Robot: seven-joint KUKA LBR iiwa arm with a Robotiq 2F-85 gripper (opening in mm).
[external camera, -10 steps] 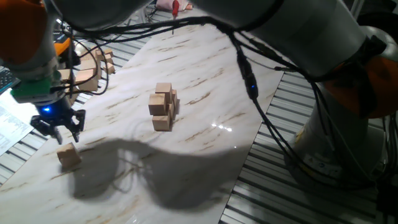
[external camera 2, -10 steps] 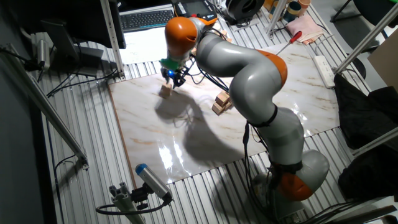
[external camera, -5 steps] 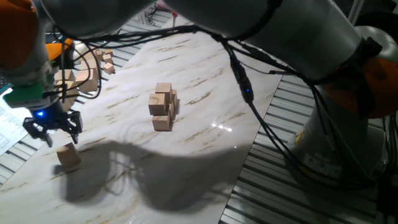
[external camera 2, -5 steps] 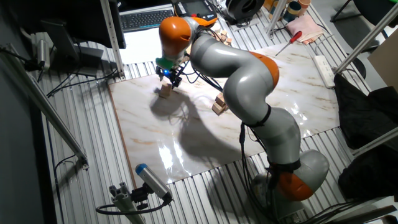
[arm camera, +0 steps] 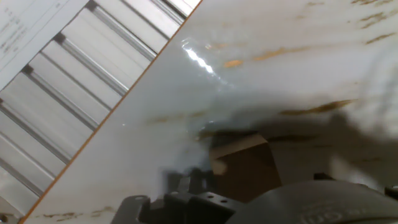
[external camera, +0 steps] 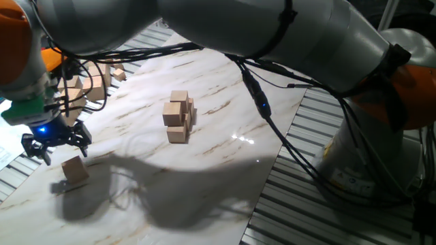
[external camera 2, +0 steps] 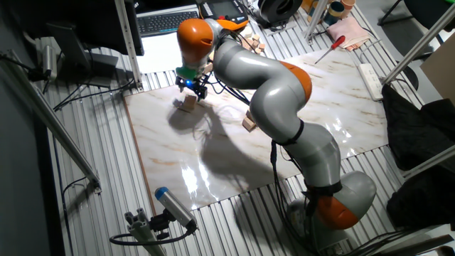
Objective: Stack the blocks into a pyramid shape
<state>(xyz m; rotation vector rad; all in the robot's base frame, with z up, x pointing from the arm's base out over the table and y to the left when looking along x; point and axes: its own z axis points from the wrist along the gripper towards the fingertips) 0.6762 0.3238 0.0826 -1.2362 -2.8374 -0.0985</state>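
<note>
1. The gripper point(external camera: 53, 141) is hovering just above a lone block point(external camera: 75, 169) near the marble tabletop point(external camera: 225, 170) corner; its jaws are standing spread and holding nothing.
2. In the hand view that lone block point(arm camera: 241, 167) is showing low in the frame, below the fingers, not yet between them.
3. Farther in, mid-table, a stack of blocks point(external camera: 179, 117) is standing two cubes tall; I cannot tell its exact count or layout, but it is looking mostly built.
4. By my judgement, one cube is waiting to be fetched and placed.
5. Beyond, spare wooden pieces point(external camera: 102, 78) are lying at the table edge. No containers are showing.
</note>
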